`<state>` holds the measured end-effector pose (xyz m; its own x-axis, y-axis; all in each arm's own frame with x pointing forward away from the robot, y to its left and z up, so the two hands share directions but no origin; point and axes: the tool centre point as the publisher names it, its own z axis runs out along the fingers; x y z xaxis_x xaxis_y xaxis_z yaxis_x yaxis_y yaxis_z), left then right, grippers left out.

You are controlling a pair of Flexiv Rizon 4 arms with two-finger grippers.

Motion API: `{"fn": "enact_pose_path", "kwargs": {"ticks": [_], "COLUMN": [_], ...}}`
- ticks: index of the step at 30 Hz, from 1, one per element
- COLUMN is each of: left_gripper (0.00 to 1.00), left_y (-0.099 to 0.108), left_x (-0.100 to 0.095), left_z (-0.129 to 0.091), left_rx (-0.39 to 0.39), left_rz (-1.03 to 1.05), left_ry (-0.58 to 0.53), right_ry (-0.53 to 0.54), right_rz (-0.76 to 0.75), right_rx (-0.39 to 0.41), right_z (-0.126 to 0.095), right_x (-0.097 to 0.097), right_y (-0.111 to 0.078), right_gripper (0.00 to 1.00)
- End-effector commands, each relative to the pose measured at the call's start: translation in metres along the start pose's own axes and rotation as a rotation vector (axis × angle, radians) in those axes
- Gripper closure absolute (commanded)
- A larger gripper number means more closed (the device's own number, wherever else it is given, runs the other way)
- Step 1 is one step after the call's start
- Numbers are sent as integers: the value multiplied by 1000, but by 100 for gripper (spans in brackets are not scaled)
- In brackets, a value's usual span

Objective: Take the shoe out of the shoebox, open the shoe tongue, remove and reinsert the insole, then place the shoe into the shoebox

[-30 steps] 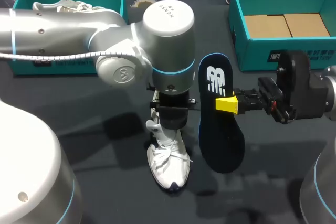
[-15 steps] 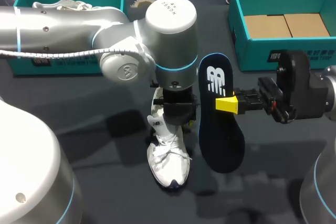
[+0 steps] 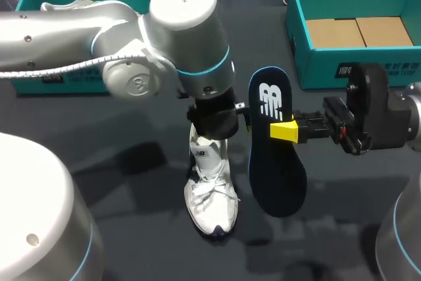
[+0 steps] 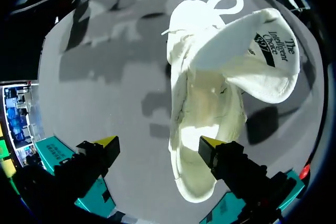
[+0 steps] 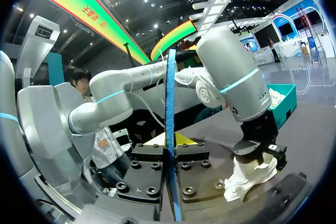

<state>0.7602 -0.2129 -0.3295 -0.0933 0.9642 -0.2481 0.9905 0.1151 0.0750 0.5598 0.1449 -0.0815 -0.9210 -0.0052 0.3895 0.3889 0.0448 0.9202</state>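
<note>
Dark worktop (image 3: 131, 162): white shoe (image 3: 210, 189) under my wide-open left pincer (image 4: 157, 142), insole (image 3: 279, 176) clamped in my right pincer (image 3: 284, 130); advised: steady heel, feed toe-end first.

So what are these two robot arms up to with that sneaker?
The right pincer is clamped on the dark insole, holding it up beside the white shoe. The shoe sits on the table with its tongue folded open, and the left pincer hangs open over it. The insole is not yet back inside.
</note>
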Motion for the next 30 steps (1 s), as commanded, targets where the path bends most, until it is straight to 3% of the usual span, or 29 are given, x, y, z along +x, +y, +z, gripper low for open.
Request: {"fn": "enact_pose_path", "kwargs": {"ticks": [1, 10, 13, 30], "left_gripper": [0, 0, 0, 0], "left_y": [3, 16, 22, 22], "left_x": [17, 13, 15, 17], "left_z": [-34, -89, -111, -113], "left_rx": [-26, -90, -77, -91], "left_rz": [-43, -138, -164, -167], "left_ry": [-124, -345, -423, -435], "right_ry": [-7, -7, -7, -7], "right_rz": [2, 2, 2, 2], "right_rx": [1, 1, 1, 1], "right_z": [0, 0, 0, 0], "right_x": [3, 3, 3, 3], "right_y": [-1, -1, -1, -1], "right_gripper": [100, 100, 100, 100]}}
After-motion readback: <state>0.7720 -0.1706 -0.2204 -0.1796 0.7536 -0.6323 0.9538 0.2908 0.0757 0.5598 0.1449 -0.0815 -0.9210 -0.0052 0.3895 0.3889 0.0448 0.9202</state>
